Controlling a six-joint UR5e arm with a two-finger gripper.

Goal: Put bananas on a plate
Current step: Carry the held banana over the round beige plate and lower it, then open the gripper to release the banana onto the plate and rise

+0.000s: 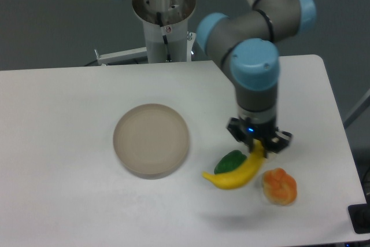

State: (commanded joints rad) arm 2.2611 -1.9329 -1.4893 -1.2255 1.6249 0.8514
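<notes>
My gripper (258, 144) is shut on the upper end of a curved yellow banana (236, 173), which hangs lifted above the table, its lower tip pointing left. The round beige plate (151, 139) lies on the white table, left of the banana and apart from it, with nothing on it. The gripper's fingers are in view, with only their tips partly covered.
A green pepper (229, 160) sits just behind the banana, partly covered by it. A lumpy orange fruit (280, 186) lies to the right of the banana. The robot's base column (163, 27) stands at the table's far edge.
</notes>
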